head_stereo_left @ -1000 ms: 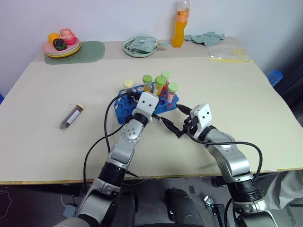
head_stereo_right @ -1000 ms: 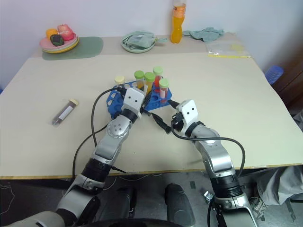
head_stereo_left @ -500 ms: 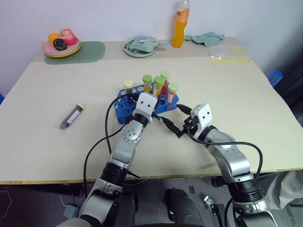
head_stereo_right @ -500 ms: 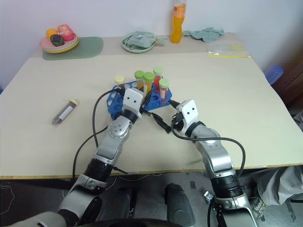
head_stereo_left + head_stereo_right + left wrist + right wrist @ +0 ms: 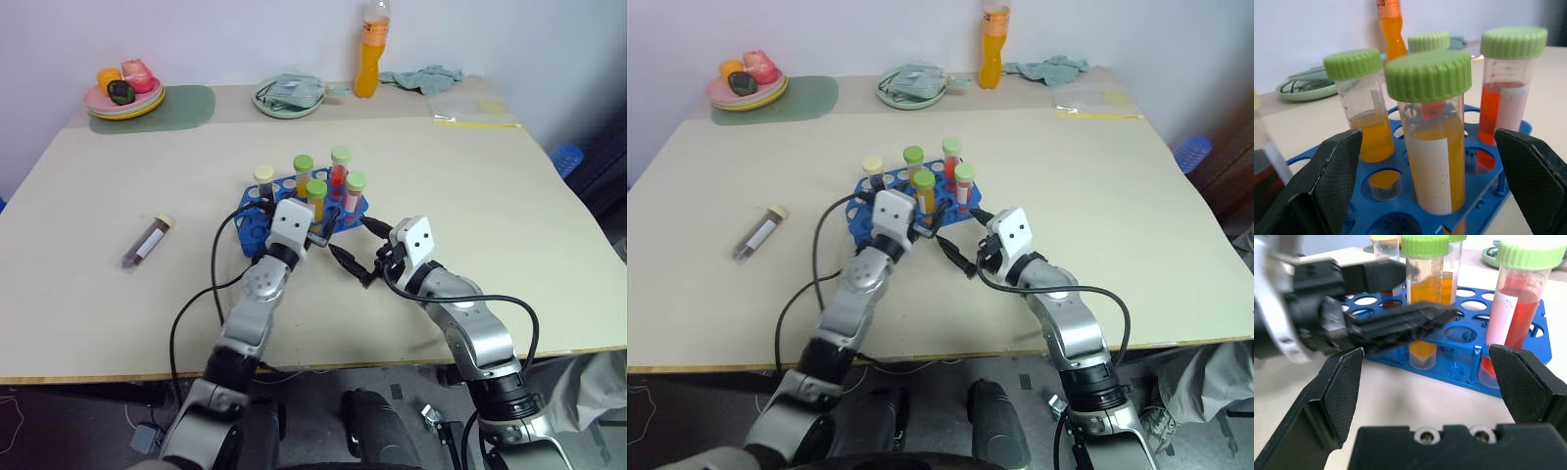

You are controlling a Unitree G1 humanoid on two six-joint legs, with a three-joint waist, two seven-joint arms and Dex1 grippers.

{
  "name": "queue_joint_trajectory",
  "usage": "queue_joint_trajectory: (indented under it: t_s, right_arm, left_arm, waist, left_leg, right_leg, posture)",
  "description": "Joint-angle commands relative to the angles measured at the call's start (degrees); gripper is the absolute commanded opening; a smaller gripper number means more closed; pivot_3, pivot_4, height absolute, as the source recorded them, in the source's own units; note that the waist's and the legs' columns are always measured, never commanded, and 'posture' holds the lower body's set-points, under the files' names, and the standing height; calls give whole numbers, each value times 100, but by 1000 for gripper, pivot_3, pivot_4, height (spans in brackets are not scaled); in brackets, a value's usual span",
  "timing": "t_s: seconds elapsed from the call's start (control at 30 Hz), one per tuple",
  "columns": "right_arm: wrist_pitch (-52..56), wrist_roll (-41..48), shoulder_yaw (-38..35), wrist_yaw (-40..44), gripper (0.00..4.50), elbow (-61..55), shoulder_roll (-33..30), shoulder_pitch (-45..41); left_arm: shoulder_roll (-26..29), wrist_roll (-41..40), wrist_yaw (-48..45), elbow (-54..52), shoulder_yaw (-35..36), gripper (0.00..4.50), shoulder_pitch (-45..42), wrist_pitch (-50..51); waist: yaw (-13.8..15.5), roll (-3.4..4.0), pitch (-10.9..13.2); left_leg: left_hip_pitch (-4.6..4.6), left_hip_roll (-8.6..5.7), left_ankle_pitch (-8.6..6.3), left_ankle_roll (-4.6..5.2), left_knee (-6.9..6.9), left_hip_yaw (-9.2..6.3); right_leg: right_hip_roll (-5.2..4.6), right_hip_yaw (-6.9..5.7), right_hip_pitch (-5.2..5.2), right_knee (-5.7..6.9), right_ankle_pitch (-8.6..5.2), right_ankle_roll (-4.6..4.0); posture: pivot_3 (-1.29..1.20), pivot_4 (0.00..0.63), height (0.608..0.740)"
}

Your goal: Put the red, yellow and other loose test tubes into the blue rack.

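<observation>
In the middle of the table (image 5: 470, 196) stands the blue rack (image 5: 257, 221), seen from the head camera with 5 capped tubes upright in it: 4 with green caps and 1 with a cream cap (image 5: 265, 174) at its far left corner. The left gripper (image 5: 323, 224) sits at the rack's near edge, fingers spread, grasping nothing, just beside the yellow tube (image 5: 316, 199). The right gripper (image 5: 355, 260) lies near the rack's right corner, also spread and empty. Well to the left, a dark tube (image 5: 147, 241) with a white label lies flat on the table. At the far edge are a plate (image 5: 124, 99), a bowl (image 5: 290, 96) and an orange bottle (image 5: 368, 49).

The left wrist view shows the yellow tube standing between the open fingers (image 5: 1327, 181), untouched.

The right wrist view shows a red tube (image 5: 1517, 303) in the rack's corner hole and the left gripper's fingers beside the yellow tube.
</observation>
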Motion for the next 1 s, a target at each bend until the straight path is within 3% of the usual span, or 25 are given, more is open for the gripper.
queue_joint_trajectory:
  t_s: [0.03, 0.13, 0.2, 0.27, 0.4, 0.5, 0.6, 0.7, 0.9, 1.0]
  right_arm:
    - [-2, 67, -152, -18, 4500, -358, -58, 9]
    - [11, 75, -163, -7, 4500, -372, -86, 16]
    - [10, 75, -123, 32, 4500, -332, -74, -30]
    - [30, 62, -12, 151, 4500, -343, -101, -104]
    - [504, 291, 435, 885, 4500, -831, -432, -253]
    - [865, 479, 671, 1304, 4500, -1227, -698, -422]
    - [1068, 549, 750, 1431, 4500, -1427, -791, -585]
    - [1071, 508, 782, 1439, 4500, -1482, -803, -721]
    - [1060, 426, 759, 1312, 4500, -1539, -814, -698]
    - [1068, 406, 764, 1219, 4500, -1601, -802, -644]
  left_arm:
    - [1004, -963, -1010, -1775, 711, 4392, 558, 905]
    - [2172, -2153, -1895, -2638, 1574, 4392, 1173, 2044]
    - [3384, -2920, -2466, -2614, 2586, 4392, 1335, 3357]
    - [4406, -2914, -2719, -2202, 2953, 4392, 1190, 4000]
    - [5699, -2615, -2845, -829, 2562, 4392, 109, 4981]
    - [6197, -2197, -3116, 531, 1724, 4392, -1057, 5289]
    - [6409, -1514, -3836, 1726, 450, 4392, -2109, 5284]
    - [6058, -761, -4446, 3138, -523, 4392, -3116, 4806]
    - [5245, 284, -5172, 5134, -1505, 4392, -4190, 4016]
    - [4953, 604, -5189, 5794, -1603, 3570, -4403, 3691]
  waist:
    - [-15, 3, -1]
    - [-54, 10, -1]
    - [-90, 7, 2]
    - [-79, 6, 5]
    - [-53, 2, 7]
    - [-92, 3, 7]
    - [-118, 2, 7]
    - [-119, 1, 7]
    - [-106, -12, 11]
    - [-119, -16, 13]
  left_leg:
    - [1, 1, 0, 0, -1, 0]
    - [2, 4, 0, -1, -6, 0]
    - [0, 6, 0, 0, -5, -2]
    - [1, 6, 0, 0, -6, -6]
    - [3, 0, 0, 1, -5, -10]
    - [3, 0, 0, 1, -11, -11]
    - [5, -1, 0, 1, -20, -6]
    - [3, 0, 0, 1, -30, -3]
    - [-6, -1, 1, 0, -31, -3]
    - [-8, -1, 1, 0, -32, -3]
  right_leg:
    - [1, -1, -1, 2, -1, -1]
    - [1, -1, -2, 3, -3, -5]
    - [2, -4, 0, 3, -4, -6]
    - [2, -9, -1, 4, -6, -10]
    - [-1, -16, 10, -3, -9, -10]
    - [2, -17, 8, -6, -8, -8]
    - [0, -15, 3, -3, -11, -6]
    - [4, -13, -9, -1, -11, -8]
    - [0, -14, -15, -2, -13, -10]
    - [0, -14, -20, -2, -13, -10]
  posture:
    - [0, 150, 740]
    - [0, 150, 740]
    - [0, 150, 740]
    - [0, 150, 740]
    - [0, 150, 740]
    - [0, 150, 740]
    - [0, 150, 740]
    - [0, 150, 740]
    - [0, 150, 740]
    - [0, 150, 740]
